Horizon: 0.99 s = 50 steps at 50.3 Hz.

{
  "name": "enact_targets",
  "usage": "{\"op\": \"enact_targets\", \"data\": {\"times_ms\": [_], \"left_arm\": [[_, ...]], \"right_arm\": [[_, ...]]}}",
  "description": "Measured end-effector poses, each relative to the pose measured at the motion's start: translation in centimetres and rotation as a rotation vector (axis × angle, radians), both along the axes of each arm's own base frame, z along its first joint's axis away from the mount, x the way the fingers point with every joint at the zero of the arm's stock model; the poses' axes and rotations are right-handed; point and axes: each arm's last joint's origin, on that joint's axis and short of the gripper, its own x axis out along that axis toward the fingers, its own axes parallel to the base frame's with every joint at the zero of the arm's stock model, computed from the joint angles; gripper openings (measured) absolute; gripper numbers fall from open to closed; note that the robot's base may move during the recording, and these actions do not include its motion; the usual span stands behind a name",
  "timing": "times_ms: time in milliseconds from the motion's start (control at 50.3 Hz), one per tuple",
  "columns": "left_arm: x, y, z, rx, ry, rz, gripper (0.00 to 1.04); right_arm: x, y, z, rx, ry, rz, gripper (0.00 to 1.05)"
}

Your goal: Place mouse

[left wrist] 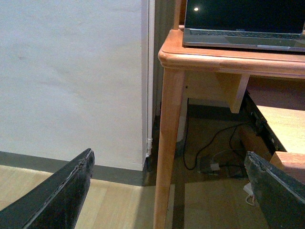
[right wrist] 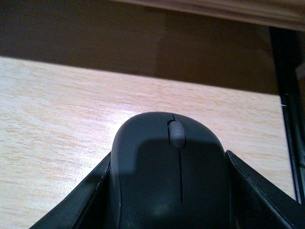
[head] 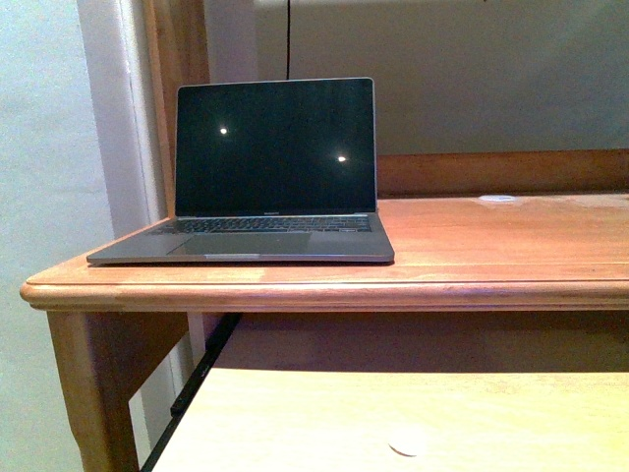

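Note:
The dark grey mouse with a grey scroll wheel sits between the black fingers of my right gripper, which is shut on it. It is over a pale wooden pull-out shelf under the desk. The mouse and both grippers do not show in the front view. My left gripper is open and empty, low beside the desk's left leg, with the floor below it.
An open laptop with a dark screen stands on the left of the wooden desk top. A small flat white disc lies far right at the back. The pull-out shelf is below. Cables lie on the floor under the desk.

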Motion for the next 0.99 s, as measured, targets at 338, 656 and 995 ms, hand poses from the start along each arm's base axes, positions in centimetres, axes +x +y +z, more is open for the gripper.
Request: {"op": "enact_targets", "data": {"times_ms": [338, 656, 995], "left_arm": [[0.0, 0.0, 0.0, 0.000, 0.000, 0.000, 0.97], [0.0, 0.0, 0.0, 0.000, 0.000, 0.000, 0.97], [0.0, 0.0, 0.0, 0.000, 0.000, 0.000, 0.97]], "right_arm": [[1.1, 1.9, 6.5, 0.099, -0.166, -0.004, 0.60], [5.8, 8.6, 9.6, 0.124, -0.230, 0.028, 0.59], [11.5, 14.1, 8.5, 0.080, -0.275, -0.019, 0.59]]}}
